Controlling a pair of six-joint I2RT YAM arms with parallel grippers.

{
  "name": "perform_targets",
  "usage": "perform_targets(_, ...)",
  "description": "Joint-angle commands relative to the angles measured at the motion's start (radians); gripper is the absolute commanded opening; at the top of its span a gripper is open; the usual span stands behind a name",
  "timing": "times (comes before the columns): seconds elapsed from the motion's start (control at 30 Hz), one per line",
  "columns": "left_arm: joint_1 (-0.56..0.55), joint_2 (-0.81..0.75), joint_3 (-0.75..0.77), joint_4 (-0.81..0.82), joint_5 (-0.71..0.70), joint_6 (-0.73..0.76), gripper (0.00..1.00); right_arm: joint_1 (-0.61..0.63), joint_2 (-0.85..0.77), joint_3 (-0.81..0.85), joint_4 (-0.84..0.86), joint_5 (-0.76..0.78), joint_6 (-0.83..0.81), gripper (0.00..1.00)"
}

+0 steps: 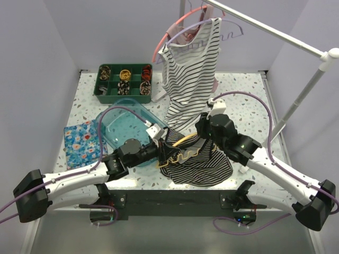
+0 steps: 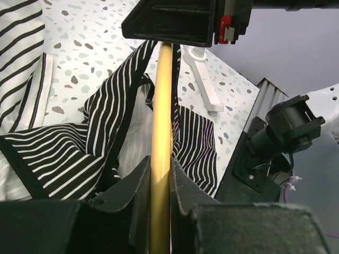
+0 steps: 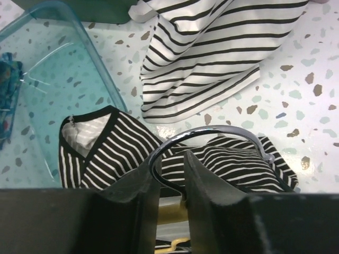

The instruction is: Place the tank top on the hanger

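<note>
The yellow curved plastic hanger with a metal hook [image 2: 160,132] is gripped by both arms. The left fingers [image 2: 135,193] are pinched on its bar, and the right fingers [image 3: 209,180] are pressed onto it at the base of the chrome hook, which arches just past their tips. The black soft-fabric tank top with thin white stripes [image 1: 204,166] is bunched on the speckled worktop [image 1: 243,95] at the near edge, under and around both sets of fingers. Fabric is seen on both sides of the bar, touching it.

The clear teal plastic tray [image 1: 124,124] lies just left of the tank top, with the left wrist over its near right corner. Behind it stands the dark green compartment box [image 1: 123,99]. Small ring-like items are held in separate compartments — dark, yellow, red — but their kind cannot be told.
</note>
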Motion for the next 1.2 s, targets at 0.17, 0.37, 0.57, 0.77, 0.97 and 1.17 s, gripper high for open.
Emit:
perform_targets(0.17, 0.004, 0.012, 0.09, 0.104, -0.023, -0.032, 0.0, 0.014, -0.001, 0.007, 0.05, 0.078, -0.035, 0.0)
perform_targets(0.37, 0.005, 0.012, 0.148, -0.026, -0.121, -0.047, 0.36, 0.022, -0.027, -0.007, 0.047, 0.107, -0.061, 0.0)
perform_targets(0.57, 0.005, -0.034, 0.189, -0.219, -0.29, -0.087, 0.62, 0.023, -0.048, -0.022, 0.036, 0.13, -0.07, 0.0)
perform_targets(0.77, 0.019, -0.115, 0.202, -0.455, -0.459, -0.167, 0.63, 0.029, -0.067, -0.03, 0.017, 0.144, -0.076, 0.0)
perform_targets(0.97, 0.074, -0.122, 0.254, -0.631, -0.431, -0.152, 0.39, 0.04, -0.084, -0.019, -0.016, 0.153, -0.09, 0.0)
perform_targets(1.17, 0.096, 0.029, 0.331, -0.723, -0.281, -0.103, 0.31, 0.06, -0.09, -0.013, -0.042, 0.17, -0.098, 0.0)
